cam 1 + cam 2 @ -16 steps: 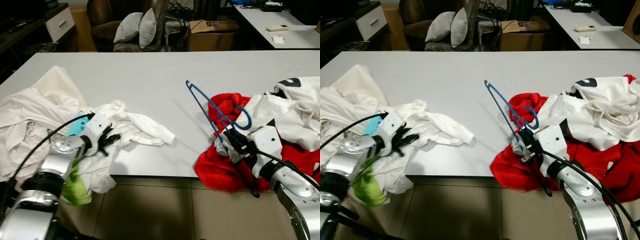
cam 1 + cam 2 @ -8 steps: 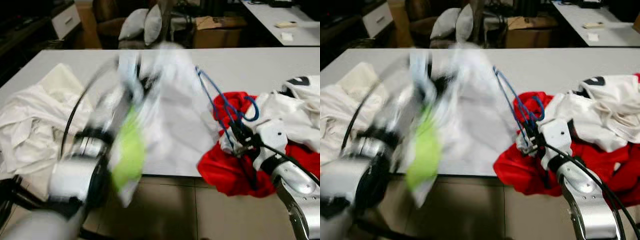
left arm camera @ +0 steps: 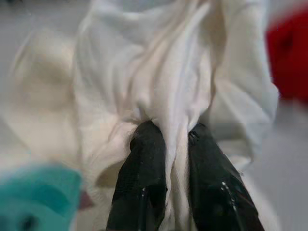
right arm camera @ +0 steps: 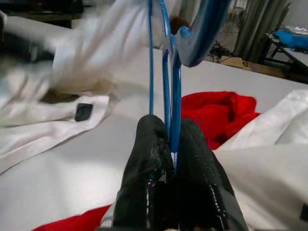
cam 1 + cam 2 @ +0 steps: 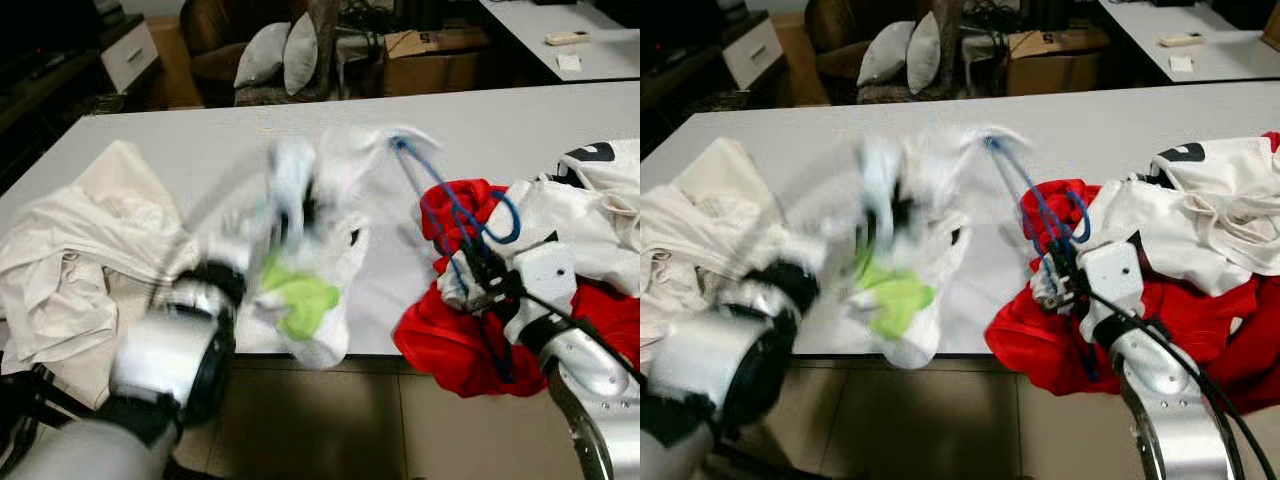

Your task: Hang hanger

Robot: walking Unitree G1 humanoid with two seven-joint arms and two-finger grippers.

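Observation:
A blue wire hanger [image 5: 452, 207] stands tilted over a red garment [image 5: 448, 345] at the table's front right. My right gripper [image 5: 482, 275] is shut on the hanger's lower wires; the right wrist view shows the wires pinched in that gripper [image 4: 169, 144]. Blurred by motion, my left gripper [image 5: 292, 208] is raised above the table, just left of the hanger's top. It is shut on a white garment [image 5: 345, 250] with a green patch [image 5: 300, 300], and in the left wrist view its fingertips [image 3: 148, 132] pinch a fold of that cloth [image 3: 159, 72].
A pile of white clothes [image 5: 70, 245] lies on the white table [image 5: 190, 135] at the left. More white clothes [image 5: 590, 215] lie over the red garment at the right. Behind the table are a chair with grey cushions [image 5: 275, 55] and a cardboard box [image 5: 440, 55].
My left arm has swung up and to the right, lifting the white garment off the table toward the hanger. The right gripper keeps hold of the hanger and has barely moved.

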